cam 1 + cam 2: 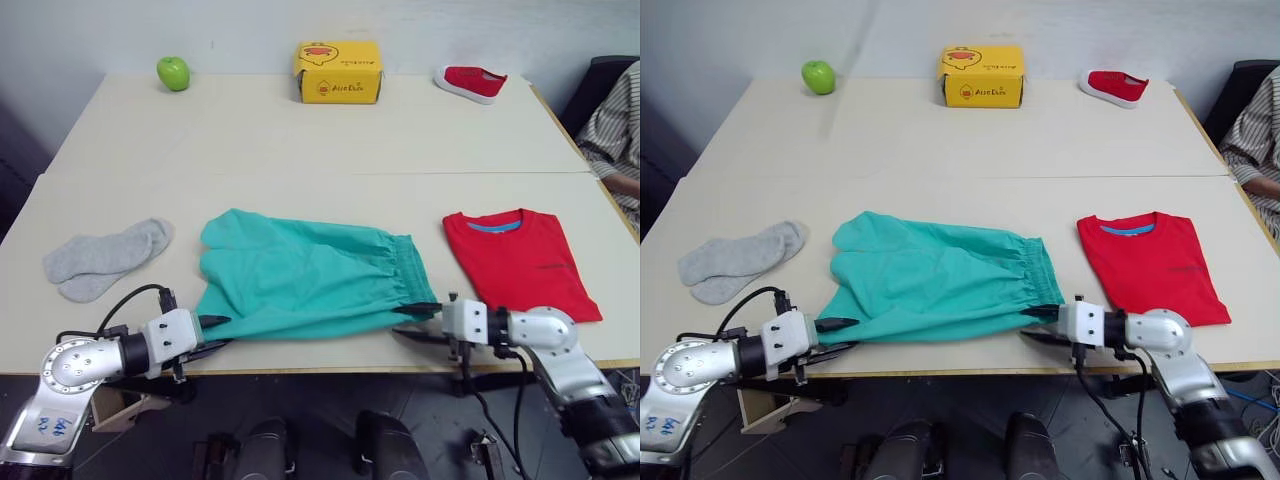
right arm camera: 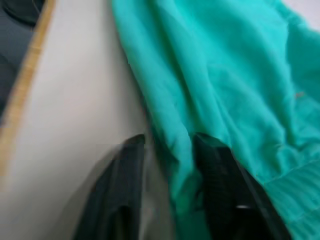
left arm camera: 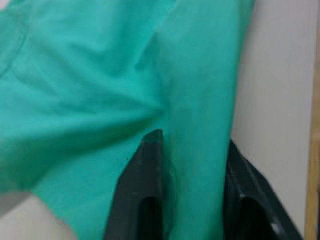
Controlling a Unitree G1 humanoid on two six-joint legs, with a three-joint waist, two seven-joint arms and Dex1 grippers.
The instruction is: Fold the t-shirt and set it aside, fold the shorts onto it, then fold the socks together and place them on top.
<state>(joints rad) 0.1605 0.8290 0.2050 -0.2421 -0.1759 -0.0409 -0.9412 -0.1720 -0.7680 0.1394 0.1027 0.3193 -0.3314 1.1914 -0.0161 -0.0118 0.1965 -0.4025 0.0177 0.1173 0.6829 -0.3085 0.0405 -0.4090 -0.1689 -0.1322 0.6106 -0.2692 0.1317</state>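
Observation:
The teal shorts [image 1: 300,275] lie spread flat on the table's near middle, waistband toward the right. At their near left corner my left gripper [image 1: 212,334] is open, one finger above and one below the fabric edge; the left wrist view shows teal cloth between the fingers [image 3: 150,165]. My right gripper [image 1: 418,322] is open the same way around the near waistband corner [image 2: 175,165]. The red t-shirt [image 1: 520,260] lies folded to the right of the shorts. The grey socks [image 1: 100,258] lie side by side to the left.
At the far side stand a green apple [image 1: 173,72], a yellow box [image 1: 338,71] and a small red shoe [image 1: 470,82]. A person's striped sleeve [image 1: 615,130] shows at the right edge. The table's front edge [image 1: 320,368] runs just under both grippers.

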